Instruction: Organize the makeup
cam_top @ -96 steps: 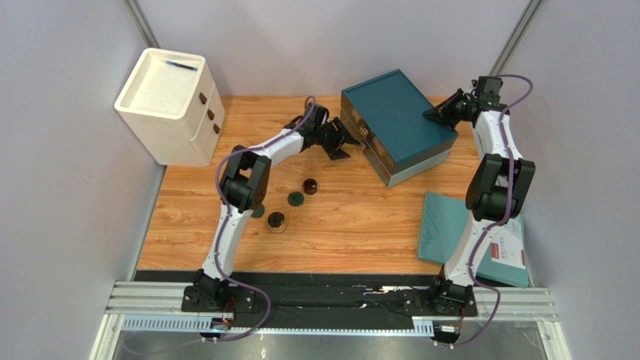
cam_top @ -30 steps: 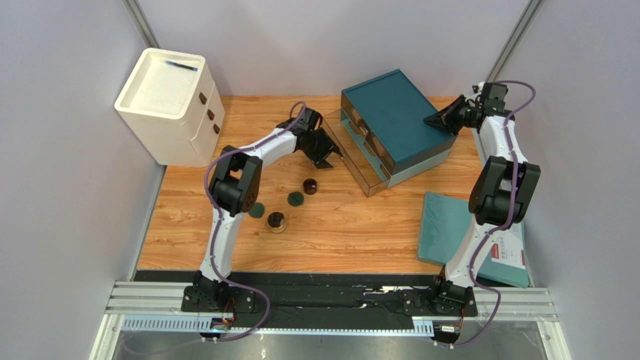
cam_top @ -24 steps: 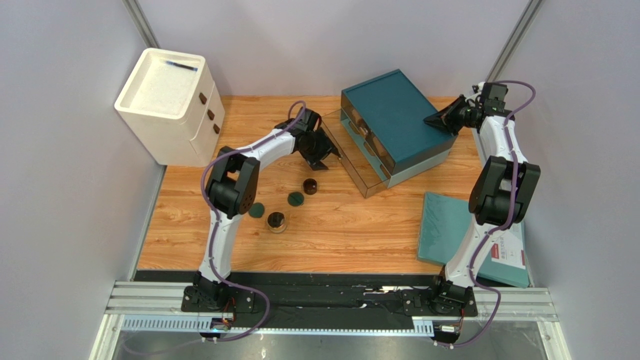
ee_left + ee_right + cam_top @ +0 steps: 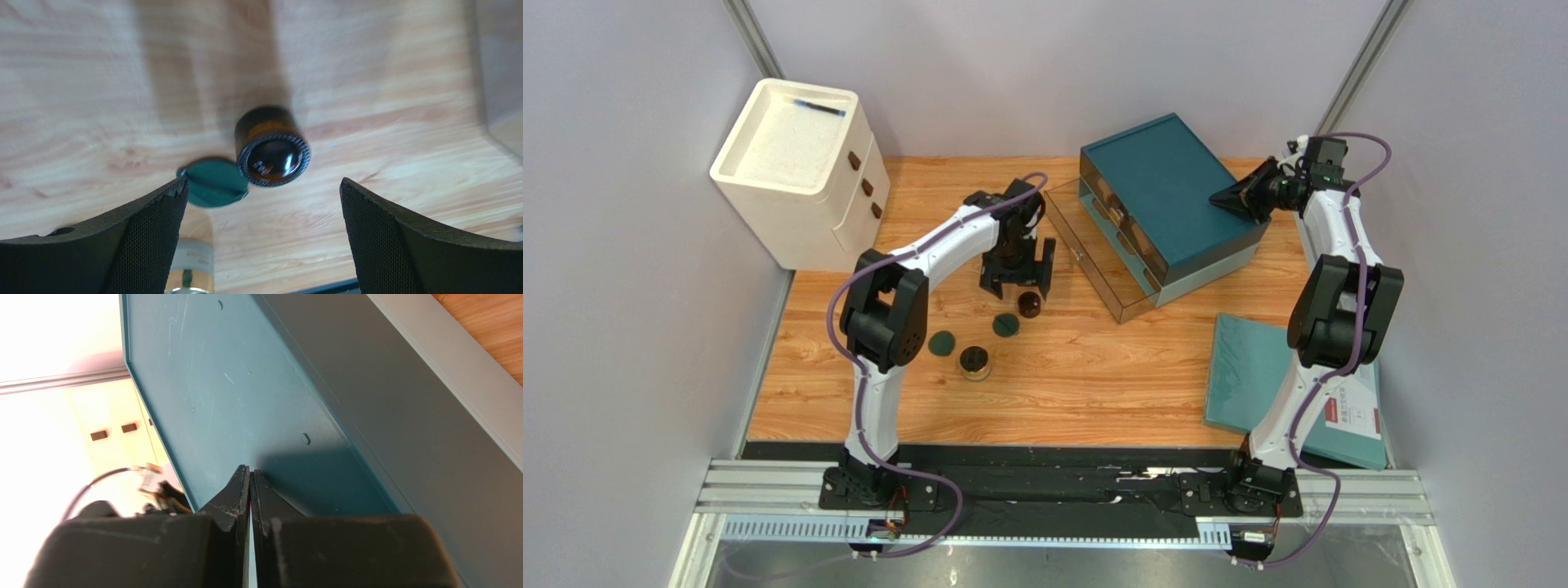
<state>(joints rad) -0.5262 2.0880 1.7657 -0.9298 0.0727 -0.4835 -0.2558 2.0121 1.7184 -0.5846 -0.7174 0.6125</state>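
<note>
My left gripper [image 4: 1019, 282] hangs open over the wooden table, just behind a dark round jar [image 4: 1028, 304]. In the left wrist view that jar [image 4: 273, 153] stands upright between and beyond my spread fingers [image 4: 147, 239], touching neither. A dark green disc [image 4: 212, 182] lies beside it, and a clear-bodied jar [image 4: 191, 269] shows at the bottom edge. From above, two green discs [image 4: 1006, 326] [image 4: 943, 344] and the clear-bodied jar [image 4: 976, 361] lie in a loose row. My right gripper [image 4: 1231, 196] is shut, with its tips [image 4: 250, 473] resting on the teal drawer box [image 4: 245, 386].
The teal drawer box [image 4: 1167, 196] sits at the back right with a clear drawer [image 4: 1090, 251] pulled out toward the left arm. A white drawer cabinet [image 4: 799, 172] stands at the back left. A flat teal panel [image 4: 1259, 368] lies beside the right arm's base.
The clear drawer came out of the teal box. My left gripper then left it, swung toward the front and opened wide above the dark jar. The right gripper stayed on the box.
</note>
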